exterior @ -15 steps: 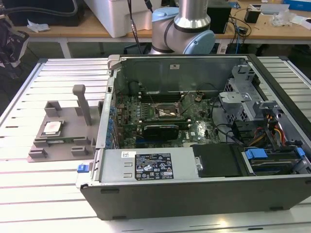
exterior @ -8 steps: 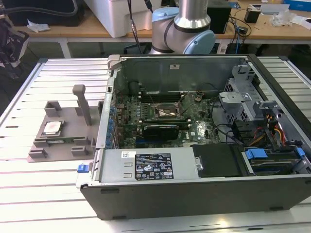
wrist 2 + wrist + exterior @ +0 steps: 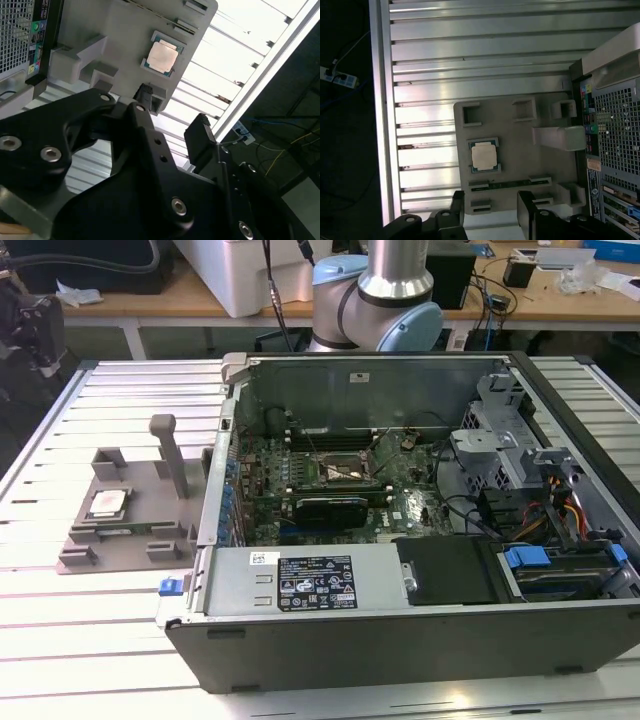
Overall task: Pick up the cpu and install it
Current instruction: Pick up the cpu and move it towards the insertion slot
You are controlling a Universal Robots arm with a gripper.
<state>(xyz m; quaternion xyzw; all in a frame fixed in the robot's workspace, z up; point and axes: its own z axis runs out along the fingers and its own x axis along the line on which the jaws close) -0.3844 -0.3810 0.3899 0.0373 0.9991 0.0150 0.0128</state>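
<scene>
The cpu [image 3: 107, 503] is a small silvery square chip lying flat in a recess of the grey fixture [image 3: 130, 540], on the slatted table at the exterior view's left of the computer case. Both wrist views look down on the cpu [image 3: 162, 56] [image 3: 484, 155] from well above. My gripper [image 3: 172, 112] [image 3: 491, 206] is open, with nothing between its black fingers, and hangs apart from the chip. The metal-framed socket [image 3: 345, 472] with a dark centre sits on the motherboard inside the case.
The open computer case [image 3: 420, 640] takes up the middle and right of the table. A long black expansion card [image 3: 330, 508] lies just in front of the socket. A tall grey post [image 3: 172, 455] rises from the fixture near the cpu. The table's edge [image 3: 382, 125] runs beside the fixture.
</scene>
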